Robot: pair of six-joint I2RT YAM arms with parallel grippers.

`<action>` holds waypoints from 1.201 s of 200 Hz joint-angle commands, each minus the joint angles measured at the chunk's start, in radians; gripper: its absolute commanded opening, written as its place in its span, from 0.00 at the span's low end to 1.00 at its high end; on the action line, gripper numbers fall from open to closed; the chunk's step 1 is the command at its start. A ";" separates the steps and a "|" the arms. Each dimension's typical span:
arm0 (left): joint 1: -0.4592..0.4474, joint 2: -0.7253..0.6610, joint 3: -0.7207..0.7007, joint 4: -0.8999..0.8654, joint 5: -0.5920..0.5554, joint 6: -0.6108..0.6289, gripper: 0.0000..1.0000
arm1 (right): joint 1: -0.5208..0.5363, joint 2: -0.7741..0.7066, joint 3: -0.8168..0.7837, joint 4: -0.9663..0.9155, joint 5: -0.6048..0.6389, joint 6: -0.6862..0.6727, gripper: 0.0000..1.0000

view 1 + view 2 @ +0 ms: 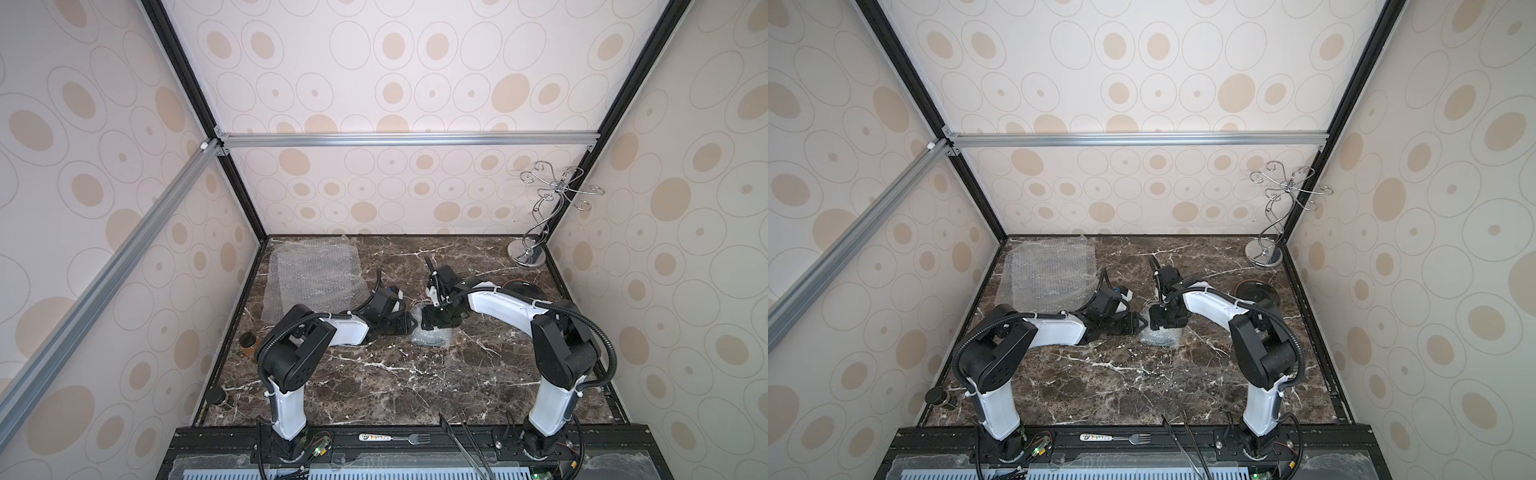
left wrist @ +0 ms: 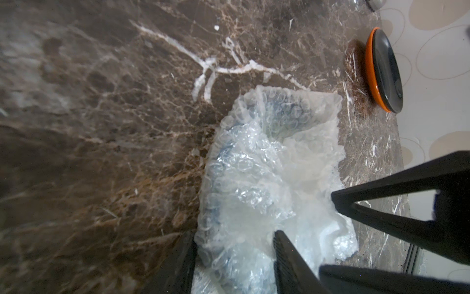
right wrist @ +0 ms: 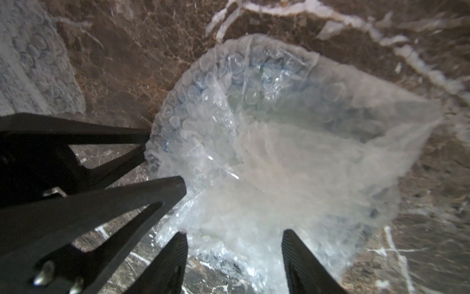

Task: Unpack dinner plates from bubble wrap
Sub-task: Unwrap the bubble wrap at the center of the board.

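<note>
**Straddling the wrapped bundle from two sides**

The left claw (image 2: 234, 236) has its jaws part-way apart, and bubble wrap (image 2: 267, 165) fills the gap between them. The right claw (image 3: 234, 233) stands the same way on the opposite side. Whether either one truly pinches the plastic cannot be told.

Both claws nearly meet over one bundle (image 1: 432, 337), which lies mid-table directly beneath them. A round bluish shadow shows through the wrap, probably a plate inside.

The wrap looks light, soft and slick, so it is likely to crumple and slide. Whatever it hides would be stiff and breakable. The safer hold is probably a loose flap or corner of the sheet rather than the round bulge, with one claw steadying while the other peels.

Further out on the table (image 1: 395, 374), a dark grey plate (image 2: 386, 71) rests on an orange plate (image 2: 368, 76) near the right edge. Flat sheets (image 1: 316, 274) lie at the far left, and a wire stand (image 1: 536, 232) sits in the far right corner.
</note>
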 commanded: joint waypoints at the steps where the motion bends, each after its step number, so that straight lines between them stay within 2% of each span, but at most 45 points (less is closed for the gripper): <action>1: -0.007 0.009 0.034 0.005 -0.021 0.022 0.50 | 0.004 0.027 0.021 0.001 -0.014 -0.011 0.59; 21: -0.008 0.019 0.039 0.001 -0.023 0.026 0.50 | 0.005 0.029 0.021 0.008 -0.019 -0.009 0.54; 48: -0.008 0.031 0.045 0.008 -0.021 0.024 0.48 | 0.004 0.020 0.019 0.014 -0.018 -0.011 0.42; 82: -0.007 0.049 0.070 -0.011 -0.021 0.036 0.26 | 0.002 0.009 0.022 0.014 -0.019 -0.012 0.30; 102: -0.008 0.046 0.070 -0.017 -0.031 0.035 0.13 | -0.004 0.000 0.018 0.018 -0.028 -0.012 0.26; 120: -0.008 0.042 0.067 -0.020 -0.038 0.034 0.06 | -0.012 -0.014 0.013 0.023 -0.033 -0.008 0.07; 134: -0.008 0.042 0.063 -0.021 -0.041 0.033 0.04 | -0.020 -0.027 0.010 0.023 -0.035 -0.007 0.01; 186: -0.007 0.038 0.052 -0.024 -0.050 0.016 0.00 | -0.069 -0.094 -0.030 0.045 -0.091 0.009 0.00; 240: -0.007 0.040 0.055 -0.046 -0.073 0.007 0.00 | -0.157 -0.210 -0.126 0.080 -0.188 0.040 0.00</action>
